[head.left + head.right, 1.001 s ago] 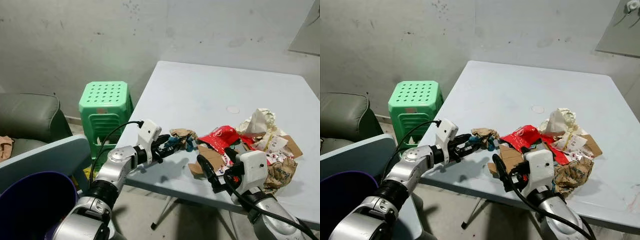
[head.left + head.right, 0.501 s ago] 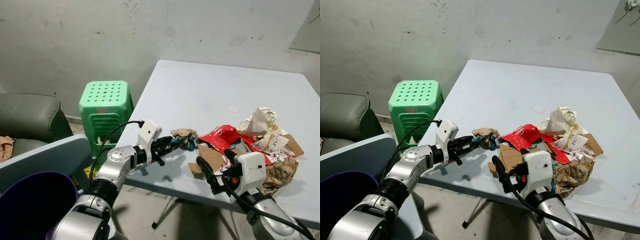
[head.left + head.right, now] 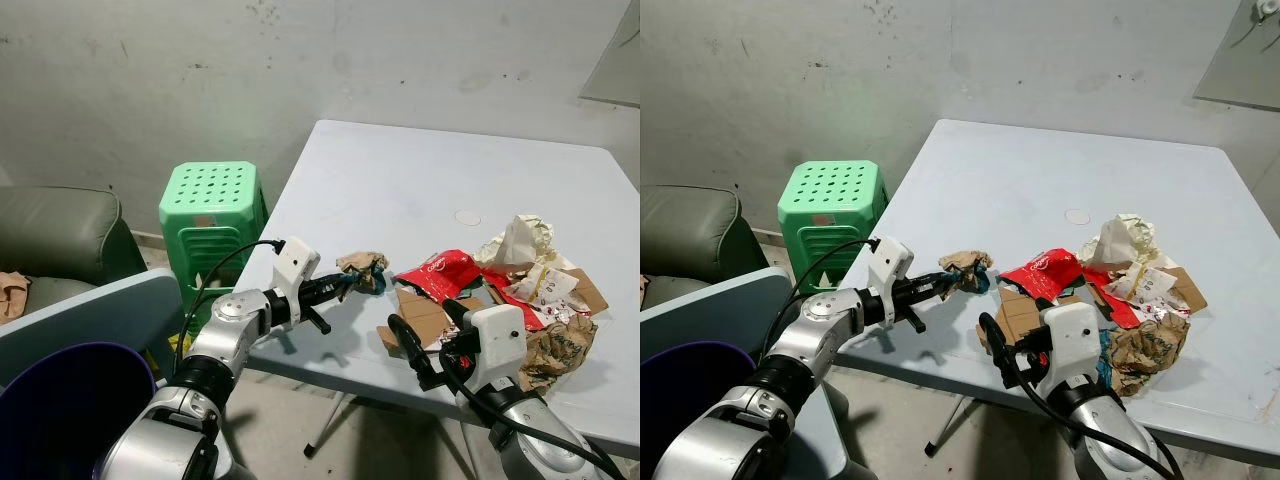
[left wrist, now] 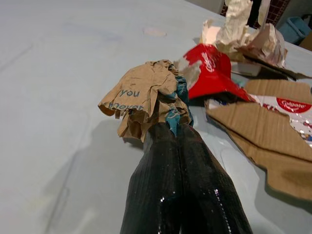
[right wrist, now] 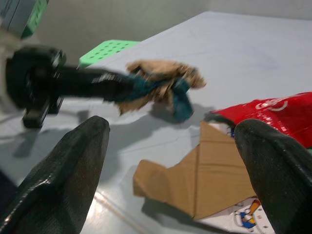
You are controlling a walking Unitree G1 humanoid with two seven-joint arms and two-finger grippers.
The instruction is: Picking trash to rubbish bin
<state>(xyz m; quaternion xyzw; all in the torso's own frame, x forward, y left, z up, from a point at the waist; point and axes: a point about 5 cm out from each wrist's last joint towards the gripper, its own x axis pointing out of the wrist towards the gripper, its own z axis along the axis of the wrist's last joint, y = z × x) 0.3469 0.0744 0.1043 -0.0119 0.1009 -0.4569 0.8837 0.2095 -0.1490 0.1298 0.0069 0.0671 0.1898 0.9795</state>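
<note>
Left gripper [image 3: 345,287] reached forward, clamping the crumpled brown paper [image 3: 362,267], still resting on the desk [image 3: 400,190]; right gripper [image 3: 425,335] hovered open.

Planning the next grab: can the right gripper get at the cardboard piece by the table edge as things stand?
Probably yes. The right gripper is open and points at the cardboard piece, with only bare table between; the left gripper holds crumpled paper off to the side.

Stool [image 3: 212,215] left of table [image 3: 400,190], trash pile [image 3: 500,285] on table's right
</note>
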